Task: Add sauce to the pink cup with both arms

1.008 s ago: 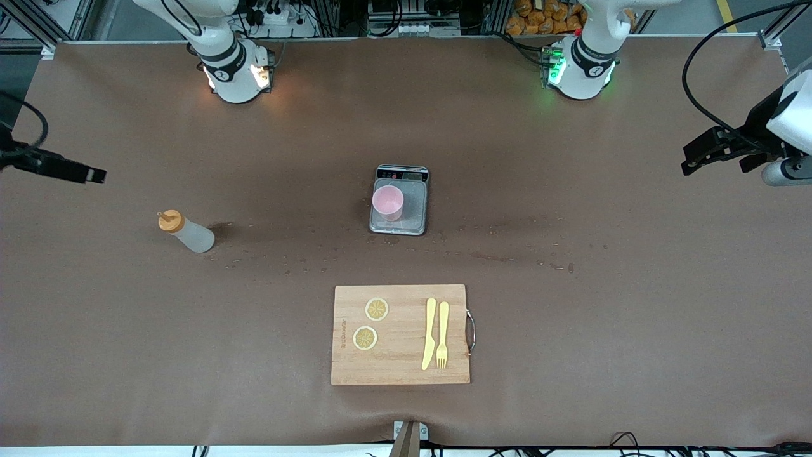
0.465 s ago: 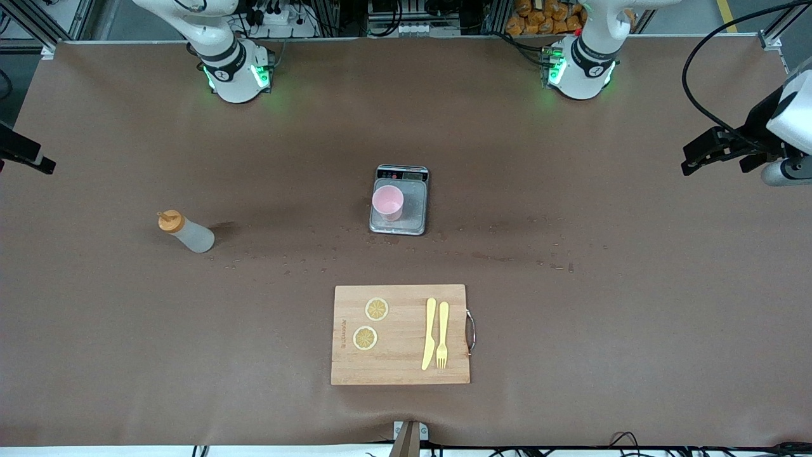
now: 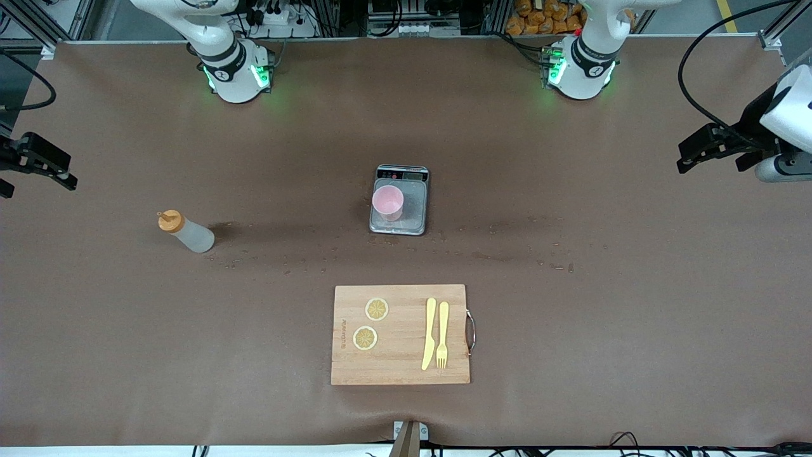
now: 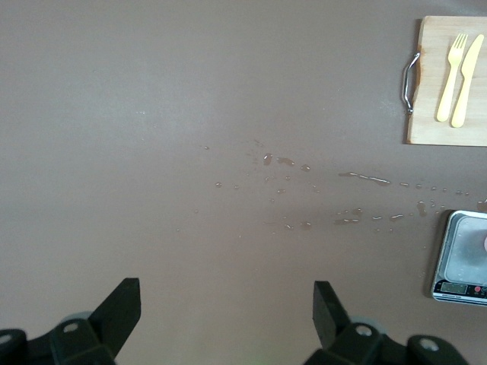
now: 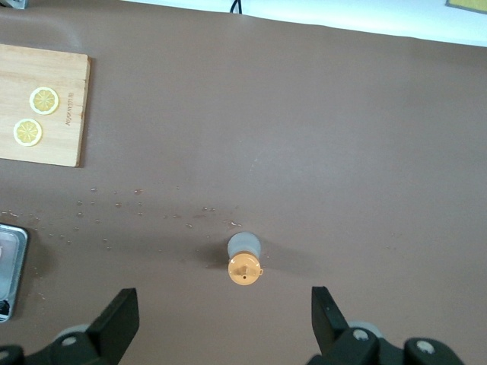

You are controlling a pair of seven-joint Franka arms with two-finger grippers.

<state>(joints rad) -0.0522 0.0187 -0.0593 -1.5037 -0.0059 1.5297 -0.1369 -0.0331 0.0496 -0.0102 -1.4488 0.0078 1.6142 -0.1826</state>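
The sauce bottle (image 3: 188, 233), translucent white with an orange cap, stands upright on the brown table toward the right arm's end. In the right wrist view the sauce bottle (image 5: 245, 258) shows from above, apart from the fingers. My right gripper (image 3: 38, 181) hangs open and empty at that end of the table; in its own wrist view the right gripper (image 5: 222, 303) holds nothing. The pink cup (image 3: 387, 202) stands on a grey scale (image 3: 412, 219) at the table's middle. My left gripper (image 3: 710, 165) hangs open and empty over the left arm's end, and the left gripper (image 4: 226, 292) shows bare table between its fingers.
A wooden cutting board (image 3: 401, 362) lies nearer to the front camera than the scale. It carries two lemon slices (image 3: 376, 309), a yellow knife (image 3: 429, 333) and a yellow fork (image 3: 443, 333). Small wet spots (image 3: 495, 257) streak the table between scale and board.
The right gripper drew back toward the table's end, then came a little way in again and lower in the front view. The left gripper shifted only slightly. Bottle and cup stayed put.
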